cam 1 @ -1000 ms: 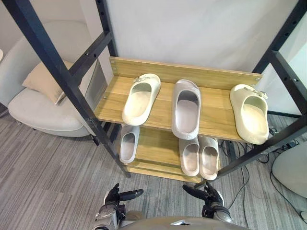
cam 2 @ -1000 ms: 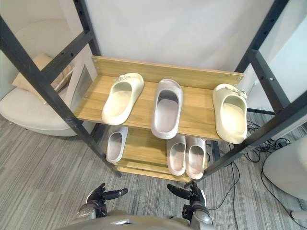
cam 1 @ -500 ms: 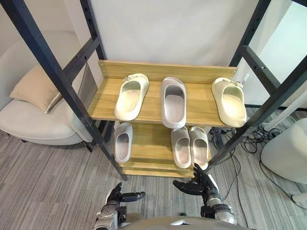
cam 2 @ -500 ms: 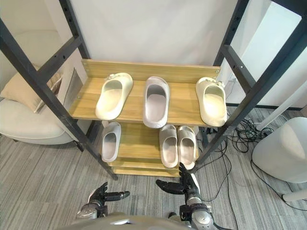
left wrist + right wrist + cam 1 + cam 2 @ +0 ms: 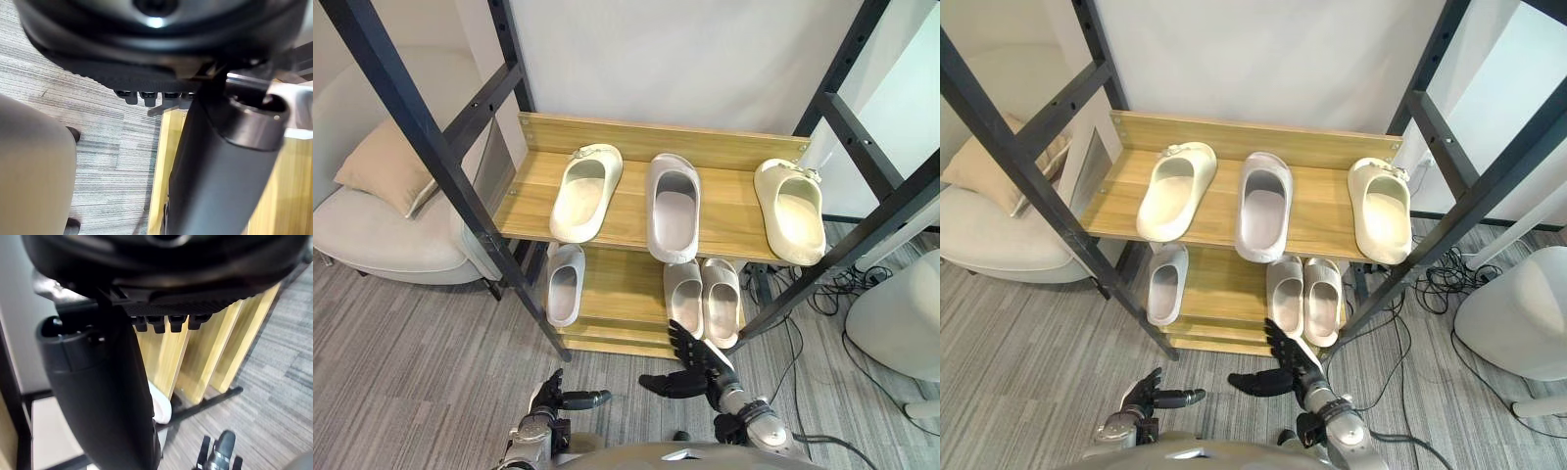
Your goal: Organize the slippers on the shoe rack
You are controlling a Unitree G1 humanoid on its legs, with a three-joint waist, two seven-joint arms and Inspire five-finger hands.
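A wooden shoe rack (image 5: 607, 227) stands in front of me. Its upper shelf carries a cream slipper (image 5: 585, 192) on the left, a grey slipper (image 5: 674, 206) in the middle and another cream slipper (image 5: 790, 210) on the right. On the lower shelf (image 5: 617, 294) one grey slipper (image 5: 564, 284) lies on the left and two grey slippers (image 5: 683, 297) (image 5: 721, 300) lie side by side on the right. My right hand (image 5: 697, 367) hovers open, fingers spread, just in front of the lower shelf's right pair and holds nothing. My left hand (image 5: 553, 399) hangs low over the carpet, open and empty.
Black metal posts (image 5: 440, 157) (image 5: 862, 211) slant across both sides of the rack. A pale armchair (image 5: 382, 240) with a beige cushion (image 5: 377, 166) sits on the left. A white rounded object (image 5: 896, 323) and loose cables (image 5: 822, 284) lie on the carpet at the right.
The camera has shifted. My right hand has risen and moved left towards the lower shelf with its fingers still spread. The left hand and the slippers have stayed put.
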